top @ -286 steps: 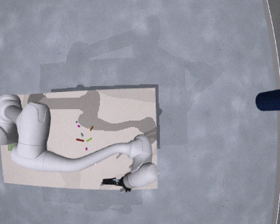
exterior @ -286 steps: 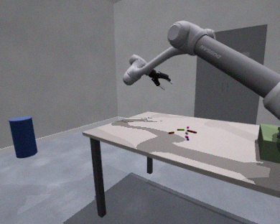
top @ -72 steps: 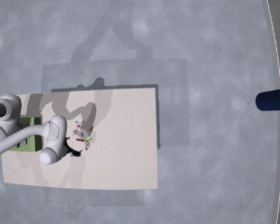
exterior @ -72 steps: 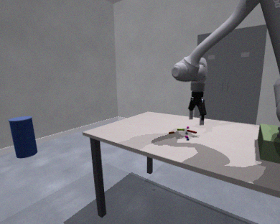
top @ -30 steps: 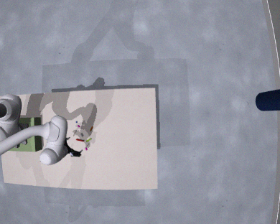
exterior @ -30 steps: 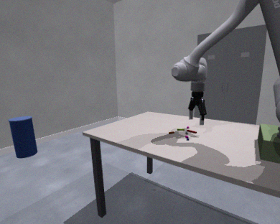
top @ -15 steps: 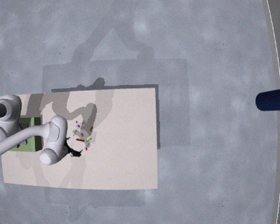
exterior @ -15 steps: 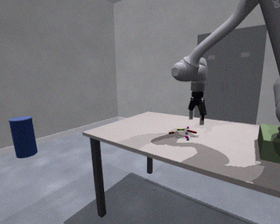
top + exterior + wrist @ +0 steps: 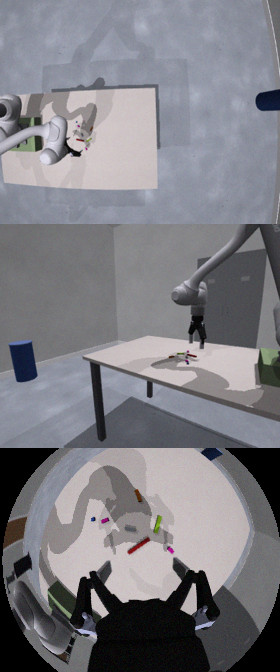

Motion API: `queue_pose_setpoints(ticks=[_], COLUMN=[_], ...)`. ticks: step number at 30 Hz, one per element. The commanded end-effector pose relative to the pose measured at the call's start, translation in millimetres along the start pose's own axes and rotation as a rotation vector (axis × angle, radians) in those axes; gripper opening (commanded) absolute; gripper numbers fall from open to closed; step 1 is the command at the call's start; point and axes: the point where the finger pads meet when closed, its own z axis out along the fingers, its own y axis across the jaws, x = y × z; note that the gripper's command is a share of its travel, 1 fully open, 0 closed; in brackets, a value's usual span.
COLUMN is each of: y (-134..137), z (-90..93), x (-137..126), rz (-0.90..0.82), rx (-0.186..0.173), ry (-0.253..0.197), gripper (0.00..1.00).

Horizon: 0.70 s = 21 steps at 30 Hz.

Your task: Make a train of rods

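The black two-finger pincer [image 9: 143,570] hangs above the pale table top [image 9: 118,355] with its fingers spread wide and nothing between them. No rod is in its grip, so by my reading the step in hand is the approach to a first pick; no train is laid out.

In the wrist view the thin red rod [image 9: 138,546] lies nearest, just ahead of the fingertips and slanted. A short magenta rod [image 9: 169,550] sits beside its right end. A little further on lie a small grey rod [image 9: 130,529] and, to the right, a lime rod [image 9: 158,524]. Beyond those, to the left, are a second magenta rod [image 9: 105,520] and a tiny blue rod [image 9: 93,519]. Farthest is the brownish-orange rod [image 9: 138,495], which must stay out.

Three lengths summing to seven: grey with both magentas would serve. The next move probably calls for centring over one of them, turning the fingers across it, and descending without brushing the crowded neighbours.
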Motion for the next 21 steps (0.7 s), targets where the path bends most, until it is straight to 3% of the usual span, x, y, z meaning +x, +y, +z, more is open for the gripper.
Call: queue_pose_setpoints(ticks=[1,12,21], y=[0.0,0.0,0.3], z=[-0.1,-0.1,-0.1], x=[0.0,0.1,0.2], rz=[0.000,0.016,0.319], rx=[0.000,0.000,0.000], ry=[0.000,0.000,0.000], gripper=[1.00,1.00,1.00])
